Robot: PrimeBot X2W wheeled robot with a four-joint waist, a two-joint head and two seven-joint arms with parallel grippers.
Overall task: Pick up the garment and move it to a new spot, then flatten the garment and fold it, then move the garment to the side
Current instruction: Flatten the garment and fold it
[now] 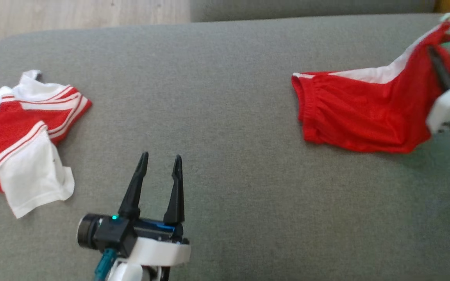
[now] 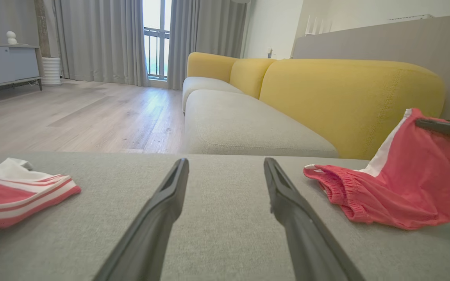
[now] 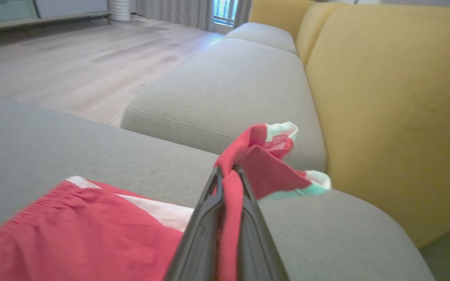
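Red shorts (image 1: 358, 117) pinched in right hand (image 3: 228, 171); left hand (image 1: 161, 156) spread, empty; wrist views add yellow backrest (image 2: 350, 101).

A grey fabric seat cushion (image 1: 225, 97) carries two garments: red shorts (image 1: 358, 117) with a white side panel, one corner raised off the fabric, and, well apart to the left of the shorts, a crumpled red-and-white shirt (image 1: 22, 144).

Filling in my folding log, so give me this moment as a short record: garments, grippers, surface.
surface: grey cushion
red shorts: at the right, one end lifted, the rest lying on the cushion
right gripper: shut on the raised end of the shorts
left gripper: open, empty, over bare cushion between the garments
red-and-white jersey: crumpled at the left, untouched
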